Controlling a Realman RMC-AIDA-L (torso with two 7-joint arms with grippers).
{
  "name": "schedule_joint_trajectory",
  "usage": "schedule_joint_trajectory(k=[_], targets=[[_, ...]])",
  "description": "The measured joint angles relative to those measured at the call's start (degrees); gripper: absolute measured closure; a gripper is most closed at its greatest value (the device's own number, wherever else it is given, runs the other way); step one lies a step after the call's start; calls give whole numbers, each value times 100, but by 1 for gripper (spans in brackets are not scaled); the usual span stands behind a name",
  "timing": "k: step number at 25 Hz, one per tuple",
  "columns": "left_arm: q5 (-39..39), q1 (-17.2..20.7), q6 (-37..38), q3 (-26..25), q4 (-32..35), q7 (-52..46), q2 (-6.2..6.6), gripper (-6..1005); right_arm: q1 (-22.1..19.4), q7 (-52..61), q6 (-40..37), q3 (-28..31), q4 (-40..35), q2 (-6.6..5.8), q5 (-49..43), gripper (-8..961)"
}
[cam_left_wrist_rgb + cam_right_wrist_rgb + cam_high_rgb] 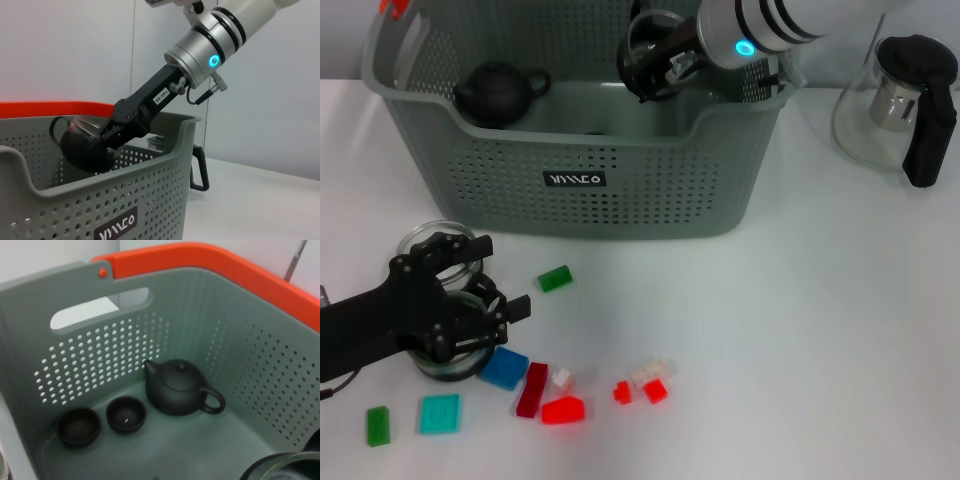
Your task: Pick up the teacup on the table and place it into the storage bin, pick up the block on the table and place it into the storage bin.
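White tabletop [800, 320] carries your storage bin [570, 180] at the far centre. Your right gripper [655, 62] hangs inside the bin's right end, pinching a dark teacup [82, 142]. Your left gripper [485, 300], spread, sits near left above the glass cups [440, 240], beside a blue block [503, 368].

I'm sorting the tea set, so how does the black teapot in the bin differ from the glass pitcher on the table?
The teapot is opaque matte black; the pitcher is clear glass with a black lid and handle. The teapot sits inside the bin; the pitcher stands on the table outside it, on the robot's right. The teapot looks squat and round, the pitcher taller. Both stand upright and have a side handle.
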Motion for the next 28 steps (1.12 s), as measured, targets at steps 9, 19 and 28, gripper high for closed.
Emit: schedule_joint_trajectory(k=[9,19,28], targets=[[0,-5,0,8,0,4,0,130,69,54,131,-1,257,-18,-18,893],[0,-8,0,21,1,9,0,132,47,24,96,5,274,-17,-4,855],[0,-8,8,20,1,9,0,133,50,97,52,77,231,-38,5,773]])
